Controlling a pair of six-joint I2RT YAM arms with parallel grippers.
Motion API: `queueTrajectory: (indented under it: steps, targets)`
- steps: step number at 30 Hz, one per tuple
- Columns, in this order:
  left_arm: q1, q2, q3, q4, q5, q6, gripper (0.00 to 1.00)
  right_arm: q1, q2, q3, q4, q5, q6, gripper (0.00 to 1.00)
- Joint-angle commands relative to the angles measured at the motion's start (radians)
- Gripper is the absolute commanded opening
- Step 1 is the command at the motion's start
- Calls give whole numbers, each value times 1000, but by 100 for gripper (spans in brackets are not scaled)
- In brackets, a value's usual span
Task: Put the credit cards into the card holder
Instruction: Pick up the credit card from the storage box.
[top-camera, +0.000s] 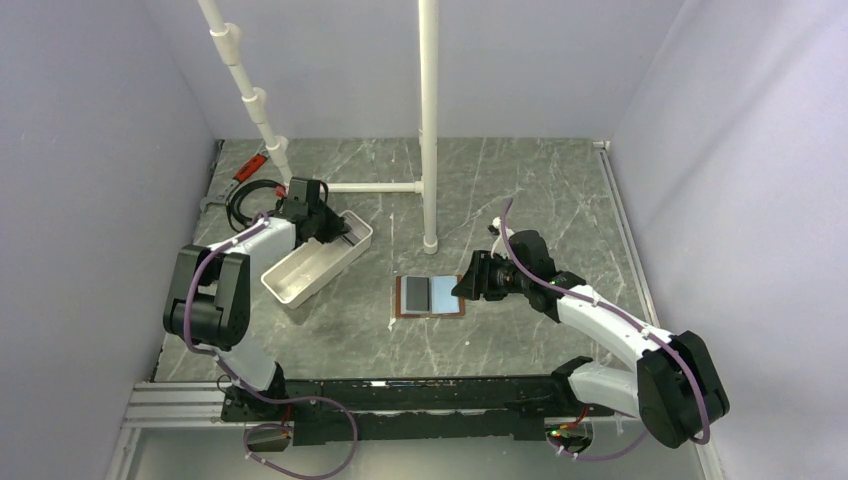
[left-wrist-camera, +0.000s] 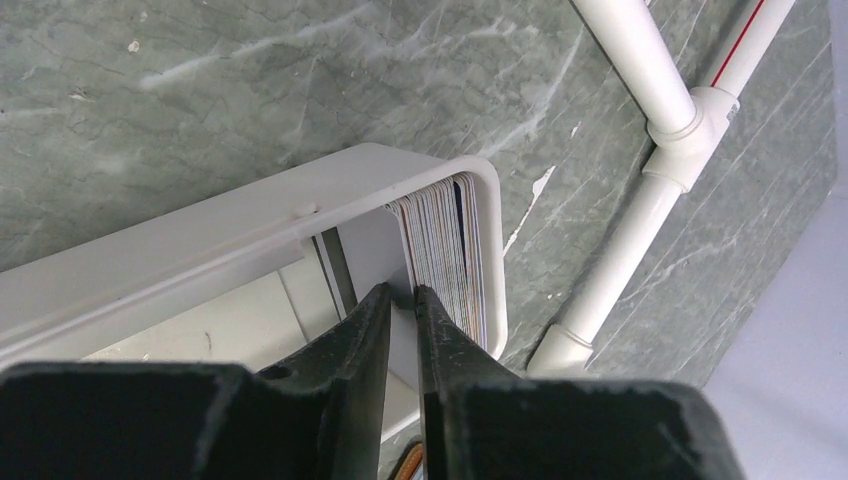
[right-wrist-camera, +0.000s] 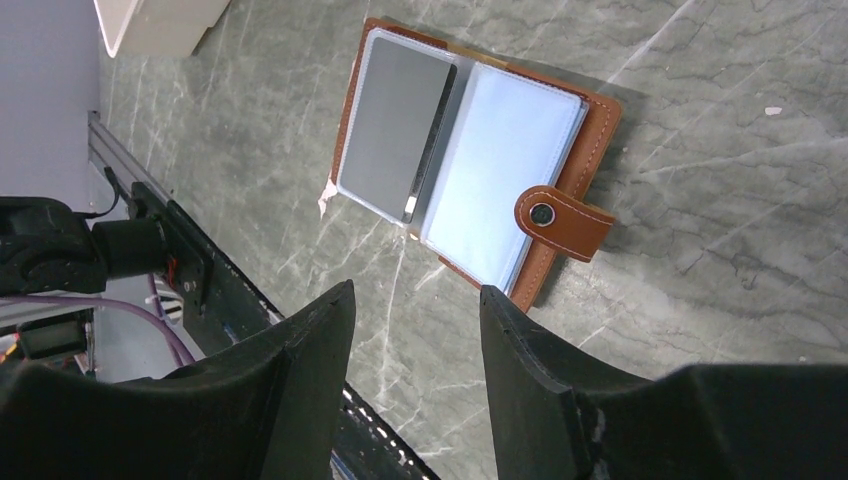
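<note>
Left pincer (left-wrist-camera: 404, 295) at thin pale credit cards (left-wrist-camera: 445, 250) stacked just beyond its tips.
Almost pressed together, hold unclear; it should pinch only 1. Right pincer (right-wrist-camera: 415, 300) spread.

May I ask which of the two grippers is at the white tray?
The left gripper, tips at the stacked cards in the tray; the right gripper is open near the card holder.

My two arms, left (top-camera: 215, 290) and right (top-camera: 620, 335), have white shells between chunky black joints. A thin purple cable (top-camera: 499, 225) trails along each. The left gripper (left-wrist-camera: 402, 295) has slim, tapered matte-black fingers; the right gripper (right-wrist-camera: 415, 300) has the same black ones. A green light (top-camera: 552, 432) glows at the right base.
</note>
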Motion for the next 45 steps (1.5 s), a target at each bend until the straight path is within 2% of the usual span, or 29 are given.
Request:
queueTrajectory:
  steps: [1, 4, 6, 14, 22, 25, 28, 31, 34, 35, 42, 45]
  targets:
    - [-1, -42, 14, 12, -22, 15, 18, -3, -8, 0, 39, -19, -3, 51]
    - [-1, -51, 15, 5, -21, 17, 15, -3, -8, -4, 42, -21, -1, 51]
    - [-1, -56, 17, 1, -21, 18, 8, -4, -9, -5, 41, -19, -1, 51]
    - [-1, -115, 43, -93, -17, 2, 0, -3, -2, -1, 43, -26, -2, 51]
    - [-1, -202, 124, -335, -38, -5, 0, -3, 6, 2, 47, -37, 1, 51]
    - [-1, -259, 147, -423, -37, 43, 0, -4, 14, 1, 41, -36, -3, 51]
    - [-1, -357, 121, -418, 68, 180, 0, -4, 37, 0, 45, -48, -15, 51]
    - [-1, -436, 39, -282, 366, 344, 0, -3, 82, 8, 64, -80, -21, 51]
    - [-10, -471, -54, -140, 659, 393, 0, 2, 126, 42, 90, -118, -15, 50]
    - [-21, -469, -72, -137, 702, 407, 0, 7, 142, 52, 97, -125, -13, 50]
    - [-244, -360, -82, -197, 682, 537, 0, 16, 305, 100, 183, -169, 0, 30]
    - [-267, -281, -86, -148, 731, 518, 0, 9, 339, 135, 125, -116, -50, 23]
